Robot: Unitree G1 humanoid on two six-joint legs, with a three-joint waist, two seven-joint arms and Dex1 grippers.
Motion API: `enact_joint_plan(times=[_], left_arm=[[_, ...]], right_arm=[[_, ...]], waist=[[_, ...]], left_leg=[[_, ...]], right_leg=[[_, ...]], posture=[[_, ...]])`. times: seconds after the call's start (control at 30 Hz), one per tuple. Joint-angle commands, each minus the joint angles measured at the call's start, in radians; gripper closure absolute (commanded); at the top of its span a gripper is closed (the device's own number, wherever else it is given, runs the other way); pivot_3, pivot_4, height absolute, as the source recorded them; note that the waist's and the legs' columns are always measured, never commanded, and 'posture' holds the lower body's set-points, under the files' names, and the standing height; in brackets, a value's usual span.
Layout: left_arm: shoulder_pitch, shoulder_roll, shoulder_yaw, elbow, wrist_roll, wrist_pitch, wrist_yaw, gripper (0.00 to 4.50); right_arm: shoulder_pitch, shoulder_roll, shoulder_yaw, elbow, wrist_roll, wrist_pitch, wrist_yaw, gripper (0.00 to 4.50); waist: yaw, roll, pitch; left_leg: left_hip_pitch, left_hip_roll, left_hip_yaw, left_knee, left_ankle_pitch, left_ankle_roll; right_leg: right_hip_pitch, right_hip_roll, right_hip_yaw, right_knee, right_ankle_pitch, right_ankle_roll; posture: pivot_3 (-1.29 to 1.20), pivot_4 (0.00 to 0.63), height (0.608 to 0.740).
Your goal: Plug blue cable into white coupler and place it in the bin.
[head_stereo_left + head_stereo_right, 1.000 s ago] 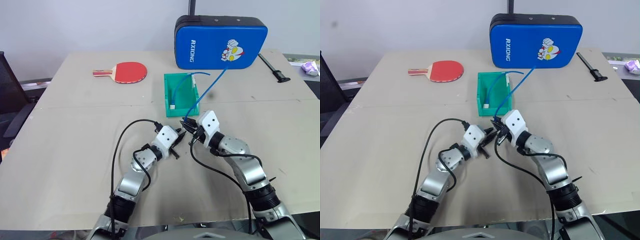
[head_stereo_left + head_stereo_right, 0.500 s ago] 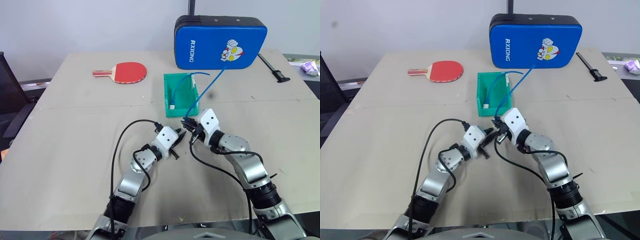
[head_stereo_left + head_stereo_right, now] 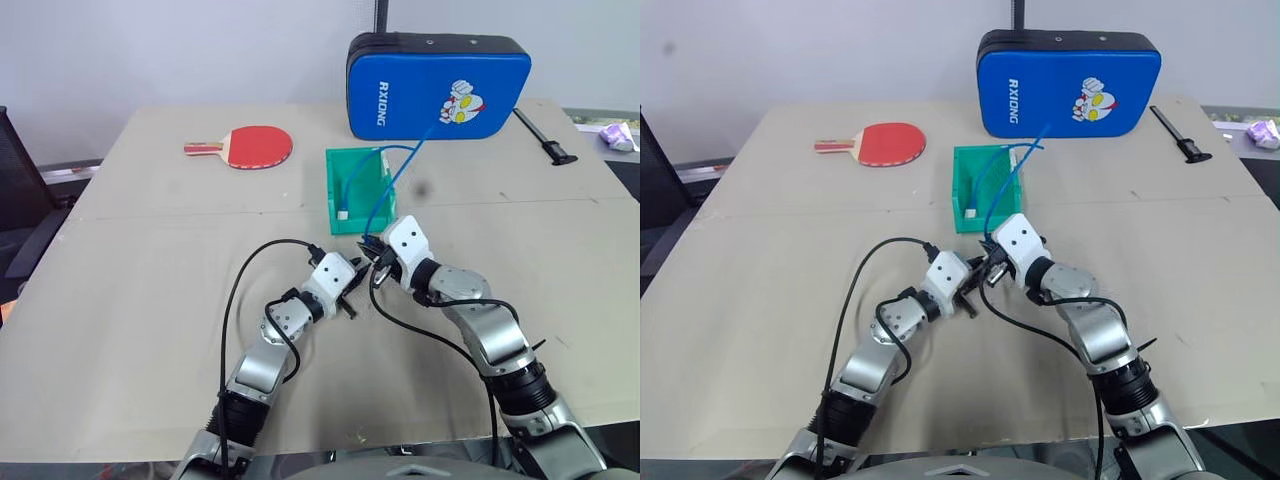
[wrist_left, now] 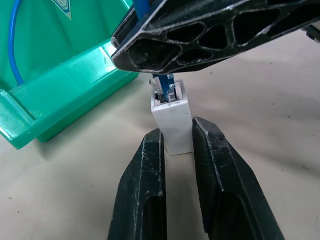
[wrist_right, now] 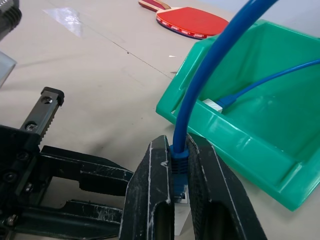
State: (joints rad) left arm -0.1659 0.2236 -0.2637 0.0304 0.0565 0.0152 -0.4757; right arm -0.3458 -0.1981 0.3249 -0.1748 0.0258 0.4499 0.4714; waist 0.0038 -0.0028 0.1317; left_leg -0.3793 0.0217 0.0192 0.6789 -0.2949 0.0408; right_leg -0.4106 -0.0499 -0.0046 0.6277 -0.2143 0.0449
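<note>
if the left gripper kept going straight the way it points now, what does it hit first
Probably the right gripper: it sits just past the white coupler that the left gripper holds, pinching the blue cable plug at the coupler's socket. The bin lies off to one side of that line.

Blue cable [image 5: 200,80] plug seated in white coupler [image 4: 171,122]; far end in green bin [image 3: 336,215].

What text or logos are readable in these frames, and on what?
"RXIONG", white letters running up the front face of the blue padded case at the table's far edge.
A cartoon figure is printed on the case's right half; any lettering in it is too small to read.
A small pale triangular mark on the bin wall in the left wrist view: unreadable.
No text legible on the red paddle, blue cable or white coupler.
</note>
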Motion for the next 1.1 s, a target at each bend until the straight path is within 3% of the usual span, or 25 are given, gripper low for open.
enact_joint_plan(times=[0.03, 0.4, 0.73, 0.77, 0.83, 1.0, 1.1], left_arm=[[0.031, 0.006, -0.016, 0.022, 0.009, 0.018, -0.007, 4.3], [0.017, -0.001, -0.005, 0.033, 0.002, 0.024, -0.001, 4.3], [-0.002, -0.004, 0.005, 0.054, -0.004, 0.007, -0.003, 4.3], [0.0, -0.004, 0.007, 0.046, -0.019, 0.01, -0.018, 3.5], [0.001, -0.003, 0.007, 0.034, -0.035, 0.003, -0.038, 2.88], [0.044, 0.014, 0.045, -0.067, -0.058, -0.008, -0.033, 0.53], [0.099, 0.037, 0.109, -0.225, -0.141, 0.096, -0.038, 0.53]], right_arm=[[0.045, -0.022, 0.034, 0.057, -0.024, 0.069, 0.006, 4.5], [0.078, -0.043, 0.043, 0.11, -0.026, 0.123, 0.015, 4.5], [0.025, 0.025, -0.033, 0.133, 0.003, -0.073, -0.015, 4.5], [0.019, 0.026, -0.038, 0.133, 0.004, -0.084, -0.017, 4.5], [0.012, 0.022, -0.043, 0.131, 0.004, -0.087, -0.015, 4.5], [0.008, 0.009, -0.065, 0.086, 0.031, -0.105, 0.008, 4.5], [0.0, -0.008, -0.081, 0.051, 0.084, -0.092, 0.059, 4.5]], waist=[[-0.003, 0.0, -0.003], [-0.01, -0.002, -0.021], [-0.015, -0.002, -0.021], [-0.015, -0.002, -0.021], [-0.015, -0.002, -0.02], [-0.016, -0.002, -0.019], [-0.016, -0.003, -0.012]], left_leg=[[0.0, 0.0, 0.0, 0.0, 0.0, 0.0], [0.002, 0.0, 0.0, -0.001, 0.0, 0.0], [0.003, 0.0, 0.0, -0.001, 0.0, 0.0], [0.003, 0.0, 0.0, -0.001, 0.0, 0.0], [0.003, 0.0, 0.0, -0.001, 0.0, 0.0], [0.001, 0.001, 0.0, -0.001, 0.0, 0.0], [-0.001, 0.001, 0.0, -0.001, 0.0, 0.0]], right_leg=[[0.0, 0.0, 0.0, 0.0, 0.0, 0.0], [0.002, -0.001, 0.0, -0.001, -0.002, -0.004], [0.003, -0.001, 0.0, -0.001, -0.003, -0.004], [0.003, -0.001, 0.001, -0.001, -0.002, -0.004], [0.003, -0.001, 0.001, -0.001, -0.002, -0.004], [0.001, -0.001, 0.001, -0.001, -0.002, -0.004], [-0.001, -0.001, 0.001, -0.001, -0.002, -0.004]], posture=[[0.0, 0.15, 0.728], [0.0, 0.15, 0.728], [0.0, 0.15, 0.728], [0.0, 0.15, 0.728], [0.0, 0.15, 0.728], [0.0, 0.15, 0.728], [0.0, 0.15, 0.728]])
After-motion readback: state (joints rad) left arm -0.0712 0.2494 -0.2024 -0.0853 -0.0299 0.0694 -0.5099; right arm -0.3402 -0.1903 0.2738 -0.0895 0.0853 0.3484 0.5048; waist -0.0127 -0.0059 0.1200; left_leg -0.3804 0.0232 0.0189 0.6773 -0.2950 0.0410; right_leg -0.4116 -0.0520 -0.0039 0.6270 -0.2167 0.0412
